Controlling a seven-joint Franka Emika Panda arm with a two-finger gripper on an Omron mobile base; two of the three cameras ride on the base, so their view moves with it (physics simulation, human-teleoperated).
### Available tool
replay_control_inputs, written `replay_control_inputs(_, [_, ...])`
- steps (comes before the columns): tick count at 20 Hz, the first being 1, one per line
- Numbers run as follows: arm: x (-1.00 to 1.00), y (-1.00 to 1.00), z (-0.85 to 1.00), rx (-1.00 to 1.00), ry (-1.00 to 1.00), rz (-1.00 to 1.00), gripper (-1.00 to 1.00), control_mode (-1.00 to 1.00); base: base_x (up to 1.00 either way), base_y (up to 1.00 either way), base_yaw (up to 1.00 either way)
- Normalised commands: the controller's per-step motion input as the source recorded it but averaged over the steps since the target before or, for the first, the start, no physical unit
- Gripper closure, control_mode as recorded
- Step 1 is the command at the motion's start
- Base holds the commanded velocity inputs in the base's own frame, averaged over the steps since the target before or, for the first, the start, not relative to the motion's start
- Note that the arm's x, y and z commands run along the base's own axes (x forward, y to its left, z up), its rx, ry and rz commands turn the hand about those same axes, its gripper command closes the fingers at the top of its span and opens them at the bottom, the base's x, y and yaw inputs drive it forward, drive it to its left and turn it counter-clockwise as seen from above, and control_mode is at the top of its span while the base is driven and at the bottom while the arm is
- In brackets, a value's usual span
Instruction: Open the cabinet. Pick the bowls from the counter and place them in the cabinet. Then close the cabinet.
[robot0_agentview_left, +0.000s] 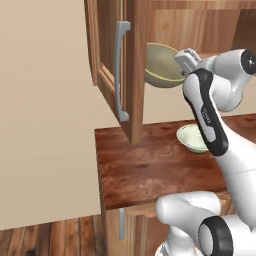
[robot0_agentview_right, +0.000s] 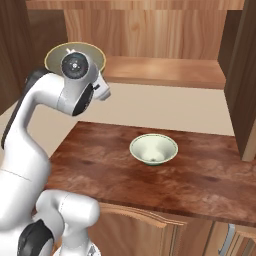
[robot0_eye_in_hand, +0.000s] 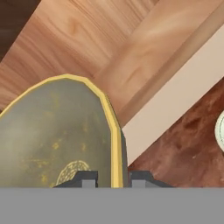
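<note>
Olive-tan bowl (robot0_agentview_left: 162, 65): held tilted on edge at the open cabinet (robot0_agentview_left: 131, 65), above its wooden shelf (robot0_agentview_right: 165, 70), speckled inside facing the hand camera; jaws narrow, pinching its yellowish rim, one fingertip (robot0_eye_in_hand: 86, 179) inside and one outside. Gripper (robot0_eye_in_hand: 113, 180) at 6 o'clock in the hand view. Pale bowl (robot0_agentview_right: 153, 148): upright on the worktop (robot0_agentview_right: 200, 180), well apart, mouth up. Left cabinet door (robot0_agentview_left: 107, 60) stands swung open at 9 o'clock of the held bowl, grey bar handle (robot0_agentview_left: 119, 70) vertical. Arm: elbow bent, forearm raised toward the shelf.

Olive bowl (robot0_agentview_left: 162, 66) tilted at cabinet (robot0_agentview_left: 107, 55)
</note>
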Motion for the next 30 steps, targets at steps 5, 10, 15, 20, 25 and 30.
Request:
replay_control_inputs(5, [0.64, 0.0, 0.03, 0.01, 0.02, 0.0, 1.0, -1.0, 0.0, 0.0, 0.0])
replay_control_inputs(10, [0.69, 0.03, 0.03, 0.0, 0.07, 0.0, 1.0, -1.0, 0.0, 0.0, 0.0])
replay_control_inputs(15, [0.74, 0.18, 0.0, 0.0, 0.04, 0.0, 1.0, -1.0, 0.0, 0.0, 0.0])
replay_control_inputs(20, [0.65, 0.18, 0.04, 0.0, 0.04, 0.0, 1.0, -1.0, 0.0, 0.0, 0.0])
replay_control_inputs(25, [0.49, 0.17, 0.04, 0.0, 0.0, 0.0, 1.0, -1.0, 0.0, 0.0, 0.0])
replay_control_inputs(30, [0.35, 0.08, 0.0, 0.0, 0.0, 0.0, 1.0, -1.0, 0.0, 0.0, 0.0])
